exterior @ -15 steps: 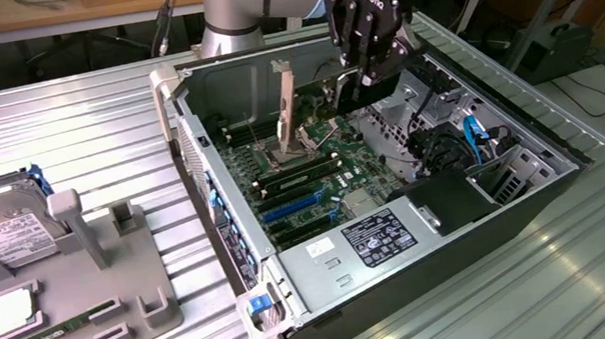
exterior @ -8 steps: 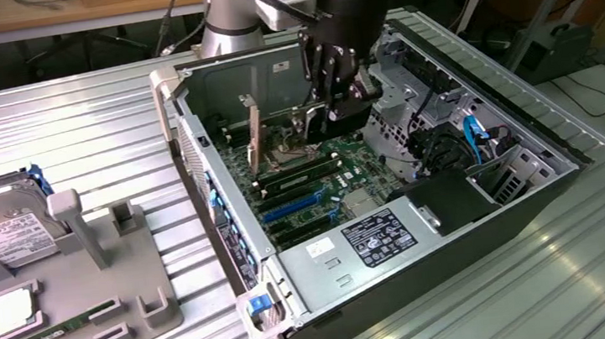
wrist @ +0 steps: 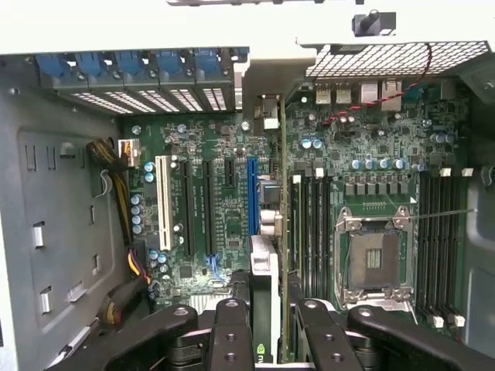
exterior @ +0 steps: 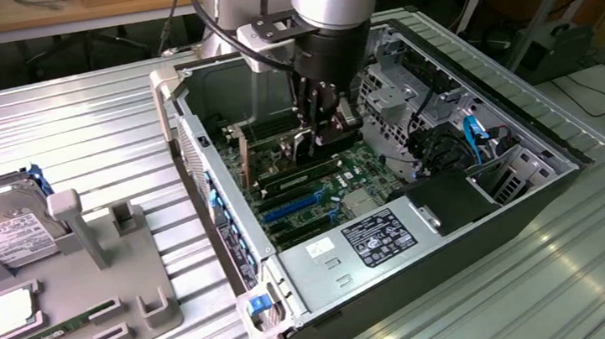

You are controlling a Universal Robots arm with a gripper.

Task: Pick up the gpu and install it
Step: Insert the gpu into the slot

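Exterior view: the gripper point(exterior: 326, 120) reaches down into the open computer case point(exterior: 523, 125), clamped on the gpu point(exterior: 303, 148), which hangs on edge just above the motherboard point(exterior: 327, 188). The step in hand looks like seating the card. The drive cage point(exterior: 408, 99) stands near on the exterior view's right.

Wrist view: the fingers point(wrist: 232, 332) pinch the gpu point(wrist: 264, 294), its edge roughly in line with the blue slot point(wrist: 251, 197). The memory slots point(wrist: 309, 224) lie just beside it. Seating likely calls for a square, straight press; sideways room is slight.
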